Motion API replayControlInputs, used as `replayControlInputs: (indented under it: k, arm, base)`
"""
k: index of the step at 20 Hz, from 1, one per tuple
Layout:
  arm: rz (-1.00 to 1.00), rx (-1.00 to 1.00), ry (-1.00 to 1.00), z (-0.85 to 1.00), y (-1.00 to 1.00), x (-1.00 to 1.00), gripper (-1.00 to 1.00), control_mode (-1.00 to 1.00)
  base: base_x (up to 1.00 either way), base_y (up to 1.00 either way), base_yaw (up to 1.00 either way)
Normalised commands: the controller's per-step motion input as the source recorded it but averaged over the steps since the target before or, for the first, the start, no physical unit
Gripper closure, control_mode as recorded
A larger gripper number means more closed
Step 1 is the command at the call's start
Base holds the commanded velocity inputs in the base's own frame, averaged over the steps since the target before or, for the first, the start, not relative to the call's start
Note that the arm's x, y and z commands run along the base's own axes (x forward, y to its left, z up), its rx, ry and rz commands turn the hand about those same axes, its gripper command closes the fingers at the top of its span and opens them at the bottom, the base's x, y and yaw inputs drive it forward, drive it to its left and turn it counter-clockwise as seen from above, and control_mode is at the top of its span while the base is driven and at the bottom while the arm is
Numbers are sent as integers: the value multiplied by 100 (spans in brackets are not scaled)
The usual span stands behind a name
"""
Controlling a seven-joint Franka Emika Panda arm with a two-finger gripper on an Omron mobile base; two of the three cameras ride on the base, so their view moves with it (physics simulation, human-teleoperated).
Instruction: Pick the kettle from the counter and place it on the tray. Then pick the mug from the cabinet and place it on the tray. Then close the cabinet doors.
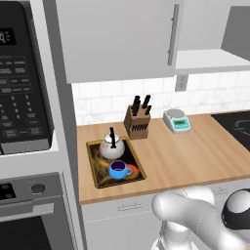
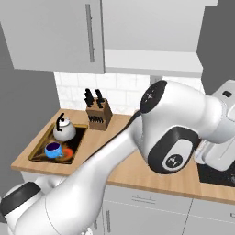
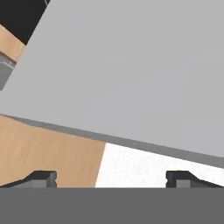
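Observation:
The white-grey kettle (image 1: 112,145) (image 2: 64,130) and the blue mug (image 1: 118,169) (image 2: 53,149) both stand on the dark tray (image 1: 93,166) (image 2: 41,153), at the left end of the wooden counter (image 1: 185,156) (image 2: 128,172). On the wall cabinet (image 1: 210,58) (image 2: 151,62), the left door (image 1: 117,39) (image 2: 46,36) is shut. The right door (image 1: 239,24) (image 2: 218,41) stands swung out, and the white shelf shows bare. In the hand view my gripper (image 3: 111,179) is open, fingertips (image 3: 41,178) wide apart, close to a flat grey door panel (image 3: 131,65).
A wooden knife block (image 1: 137,122) (image 2: 98,114) stands behind the tray, with a small scale (image 1: 177,120) to its right. A dark cooktop (image 1: 234,122) lies at the counter's right end. The tall unit with microwave (image 1: 22,78) and oven is at the left.

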Motion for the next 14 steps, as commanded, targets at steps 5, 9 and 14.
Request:
replayControlInputs:
  k: [5, 9, 14]
  arm:
    - [19, -8, 3, 1, 0, 33, -100, -100]
    - [22, -6, 3, 1, 15, 34, -100, -100]
    - [25, -4, 7, 6, 24, 36, -100, -100]
  base:
    - [0, 0, 0]
    - [0, 0, 0]
    - [0, 0, 0]
